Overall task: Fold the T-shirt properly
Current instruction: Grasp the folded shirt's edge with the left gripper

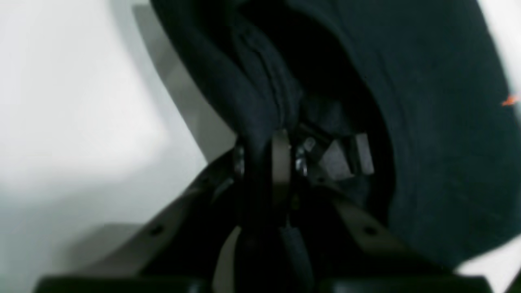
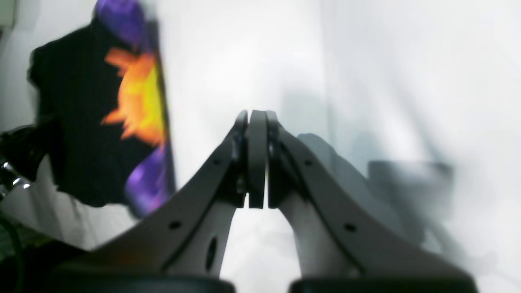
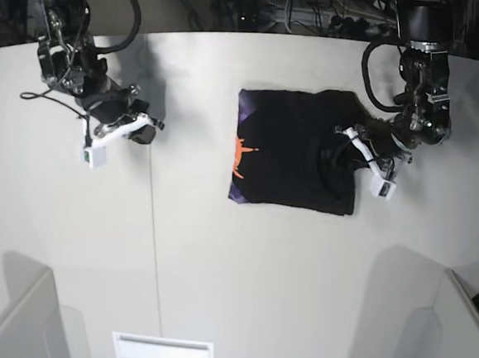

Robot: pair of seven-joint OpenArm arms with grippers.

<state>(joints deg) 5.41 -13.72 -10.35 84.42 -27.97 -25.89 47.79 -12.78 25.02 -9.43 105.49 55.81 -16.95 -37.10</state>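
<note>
The black T-shirt (image 3: pixel 290 162) lies as a folded rectangle in the middle of the white table, with a strip of its orange-and-purple print (image 3: pixel 241 154) showing along its left edge. My left gripper (image 3: pixel 342 157) sits at the shirt's right edge. In the left wrist view its jaws (image 1: pixel 264 152) are shut on a bunched fold of the black cloth (image 1: pixel 252 89). Far to the left, my right gripper (image 3: pixel 149 130) hovers over bare table. Its fingers (image 2: pixel 257 122) are pressed together with nothing between them, and the T-shirt (image 2: pixel 77 122) with its print (image 2: pixel 140 101) shows off to the side.
The white table (image 3: pixel 241 262) has a thin seam (image 3: pixel 151 222) running front to back. A slotted white panel (image 3: pixel 162 351) lies at the front edge. Raised white boards stand at the lower left (image 3: pixel 13 319) and lower right (image 3: pixel 450 345). Cables crowd the back edge (image 3: pixel 319 15).
</note>
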